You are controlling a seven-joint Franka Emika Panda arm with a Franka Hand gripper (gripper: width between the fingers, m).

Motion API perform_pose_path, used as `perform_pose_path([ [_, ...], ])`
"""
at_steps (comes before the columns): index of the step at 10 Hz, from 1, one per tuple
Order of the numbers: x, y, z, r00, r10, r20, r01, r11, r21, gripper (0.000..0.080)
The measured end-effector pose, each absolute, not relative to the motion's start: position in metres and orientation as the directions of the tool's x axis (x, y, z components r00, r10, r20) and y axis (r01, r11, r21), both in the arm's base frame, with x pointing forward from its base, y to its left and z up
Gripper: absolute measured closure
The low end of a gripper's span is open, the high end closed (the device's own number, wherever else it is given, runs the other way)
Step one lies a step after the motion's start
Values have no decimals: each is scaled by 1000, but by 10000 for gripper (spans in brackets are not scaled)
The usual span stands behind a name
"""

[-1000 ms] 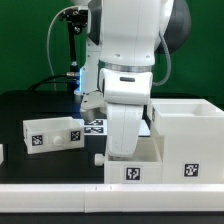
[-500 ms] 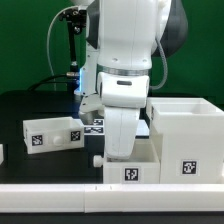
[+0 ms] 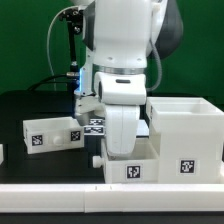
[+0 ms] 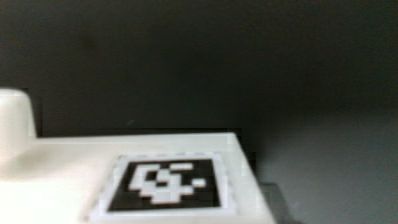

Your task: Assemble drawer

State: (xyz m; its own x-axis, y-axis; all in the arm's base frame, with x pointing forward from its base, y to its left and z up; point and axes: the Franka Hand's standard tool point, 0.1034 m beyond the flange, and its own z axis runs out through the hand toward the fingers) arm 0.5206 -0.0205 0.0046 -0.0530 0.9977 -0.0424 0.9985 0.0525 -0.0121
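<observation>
**Exterior view.**
- Casing (image 3: 185, 135): large white open box with a tag on its front. It stood on the black table (image 3: 30, 105) at the exterior view's right.
- Front tray (image 3: 130, 168): white and tagged, just beside the casing, directly under the arm (image 3: 120, 60).
- Second tray (image 3: 50, 133): white and tagged, well apart toward the exterior view's left.
- Gripper: hidden behind the front tray's wall, so whether the jaws were released or clenched could not be told.

**Wrist view.**
- Blurred white surface bearing one tag (image 4: 169, 185), with dark table beyond.
- The jaws were not shown.
</observation>
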Motion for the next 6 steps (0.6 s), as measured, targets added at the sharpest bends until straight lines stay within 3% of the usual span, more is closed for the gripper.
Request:
perform_pose_path([
  [3,522,-21,5,-83,995,-46,997,83,-4,761],
  [6,533,-13,10,-24,999,-48,1000,24,-5,761],
])
